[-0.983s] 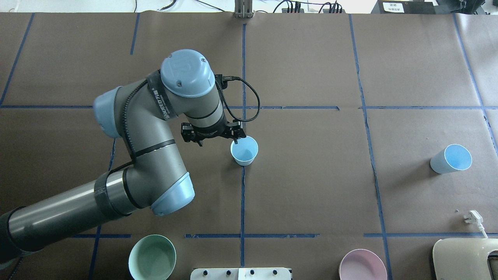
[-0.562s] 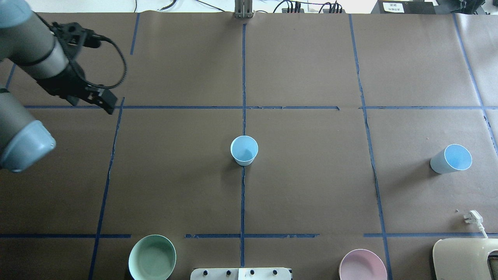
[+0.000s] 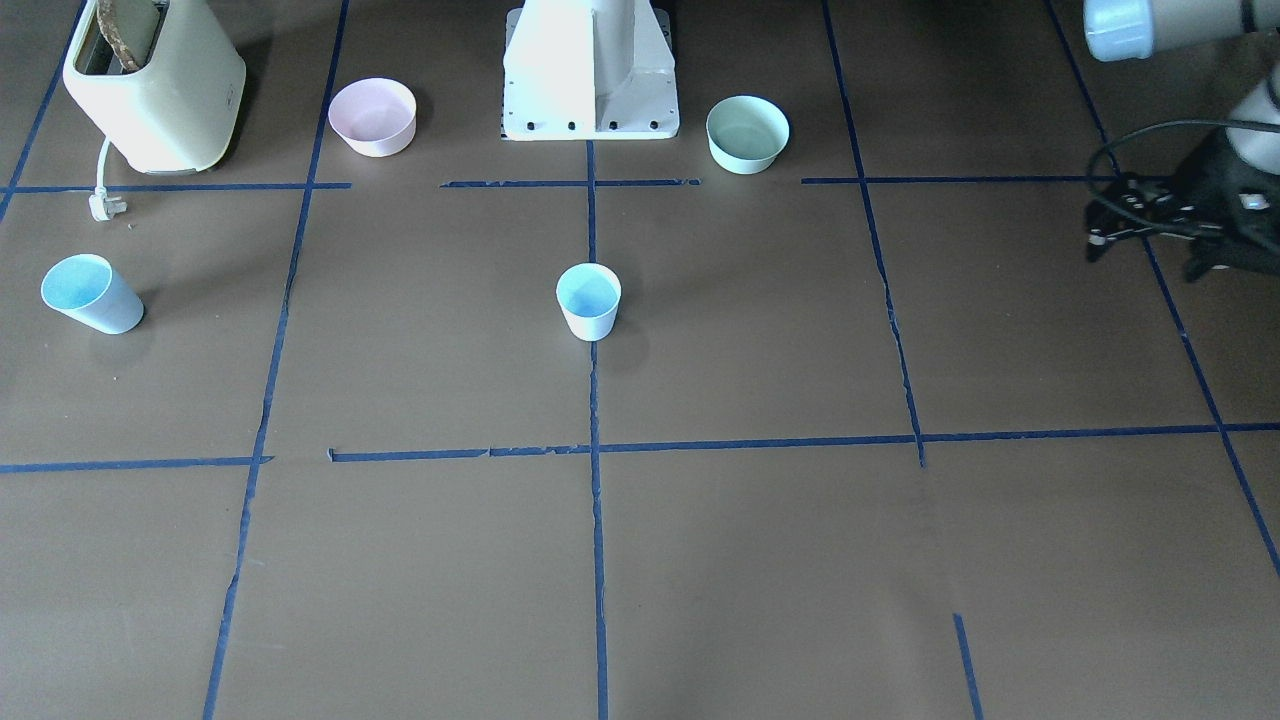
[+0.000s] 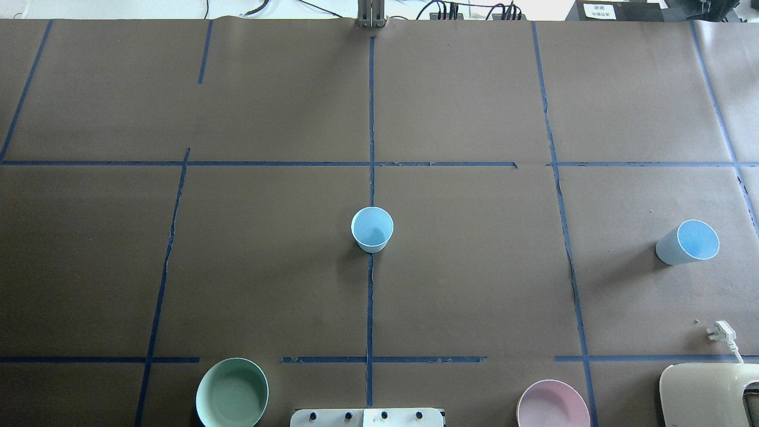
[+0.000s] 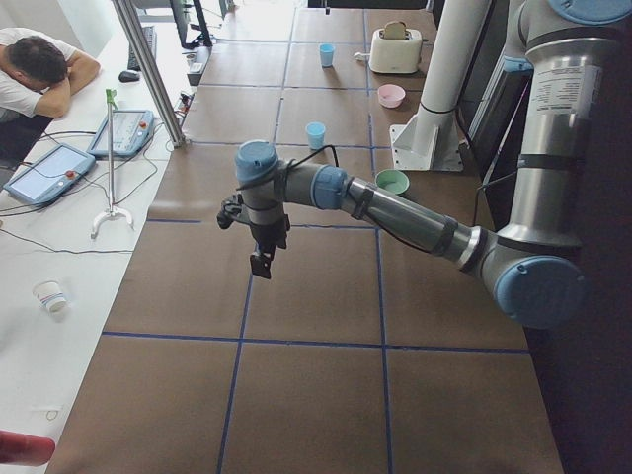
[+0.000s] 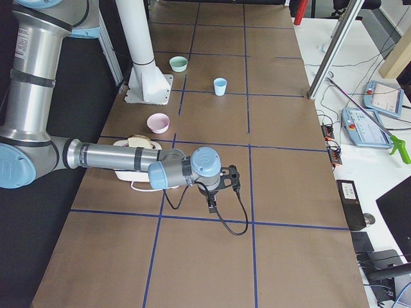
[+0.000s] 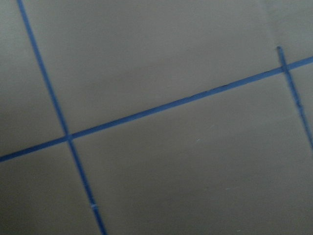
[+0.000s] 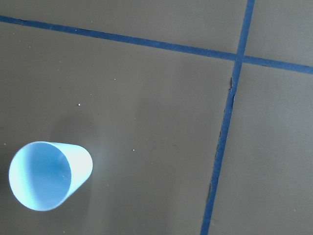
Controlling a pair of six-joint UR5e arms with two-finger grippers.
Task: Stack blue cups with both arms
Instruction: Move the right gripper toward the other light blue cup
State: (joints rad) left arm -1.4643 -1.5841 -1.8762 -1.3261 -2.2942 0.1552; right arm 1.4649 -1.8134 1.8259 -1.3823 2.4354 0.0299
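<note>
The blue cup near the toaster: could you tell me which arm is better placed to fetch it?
Right, I'd judge. The right wrist view shows the outlying cup just below, and the right gripper hangs over that end. The left gripper hangs at the opposite end, beyond the centre cup.

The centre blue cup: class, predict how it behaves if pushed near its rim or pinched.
The centre blue cup stands upright on a base narrower than its rim, so a high push would probably tip it. It is empty and looks thin-walled: likely light, perhaps flexing when pinched.
</note>
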